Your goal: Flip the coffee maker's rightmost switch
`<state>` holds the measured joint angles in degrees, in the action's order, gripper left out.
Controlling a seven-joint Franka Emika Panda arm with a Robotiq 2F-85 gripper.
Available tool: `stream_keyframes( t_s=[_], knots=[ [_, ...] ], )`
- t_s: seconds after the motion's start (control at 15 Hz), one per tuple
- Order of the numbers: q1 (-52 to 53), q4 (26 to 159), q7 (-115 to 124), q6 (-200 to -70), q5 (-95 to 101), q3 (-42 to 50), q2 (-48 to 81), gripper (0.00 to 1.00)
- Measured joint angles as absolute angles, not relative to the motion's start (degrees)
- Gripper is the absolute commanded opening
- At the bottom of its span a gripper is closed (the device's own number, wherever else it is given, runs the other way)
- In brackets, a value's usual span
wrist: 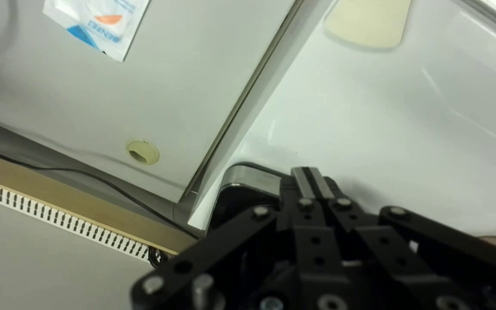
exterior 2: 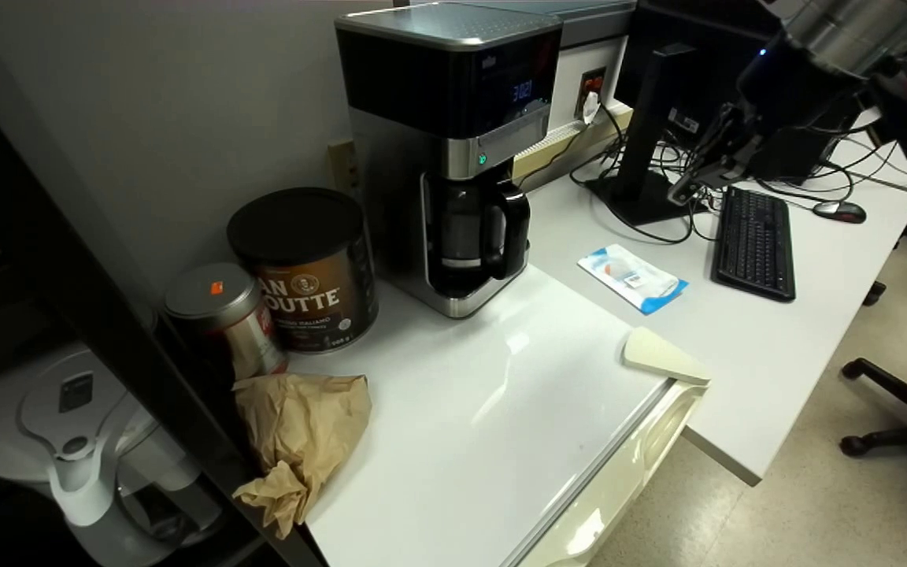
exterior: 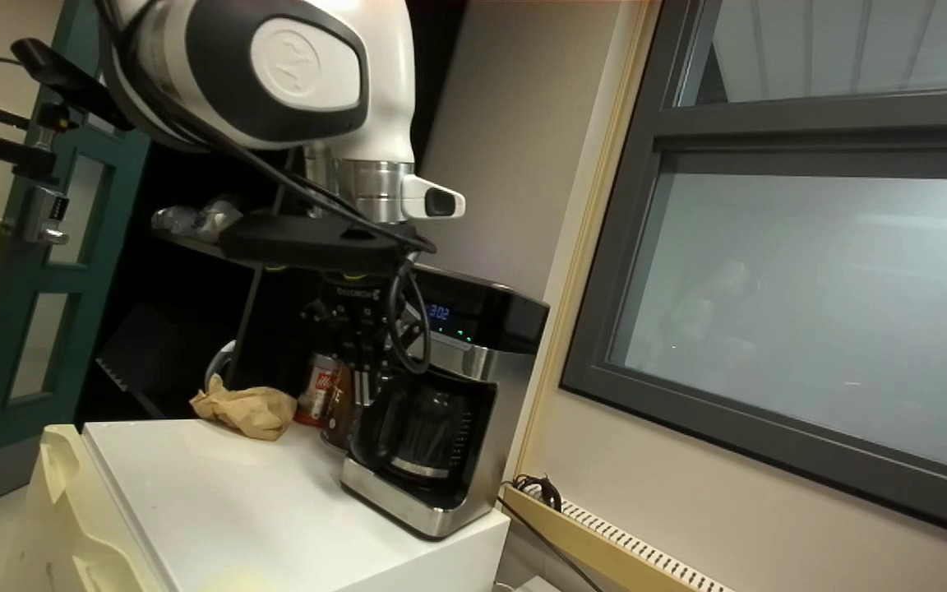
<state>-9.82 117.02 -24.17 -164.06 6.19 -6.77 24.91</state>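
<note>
The coffee maker [exterior 2: 453,153] shows "302", the small can [exterior: 317,390] reads "illy", the brown can [exterior 2: 304,276] "AN OUTTE", the packet [wrist: 101,23] "BENFEI".

I'm seeing the coffee maker [exterior 2: 422,150] wearing black and silver, its clock [exterior 2: 522,91] glowing blue, while the black gripper [wrist: 307,172] is showing silvery fingertips [wrist: 302,183]. The bag [exterior 2: 316,425] is looking brown, the door [exterior: 58,278] green; the pouch [exterior 2: 633,277] is mixing white, blue and orange, and the grille [wrist: 60,220] is carrying dark dashes on white.
</note>
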Motion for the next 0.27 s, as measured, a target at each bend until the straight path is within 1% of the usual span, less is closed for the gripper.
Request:
stream_keyframes(
  t_s=[0.27],
  knots=[
    [-10.3, 124.1, -26.3, -163.8, 8.1, -4.9, 19.0, 0.00]
  ],
)
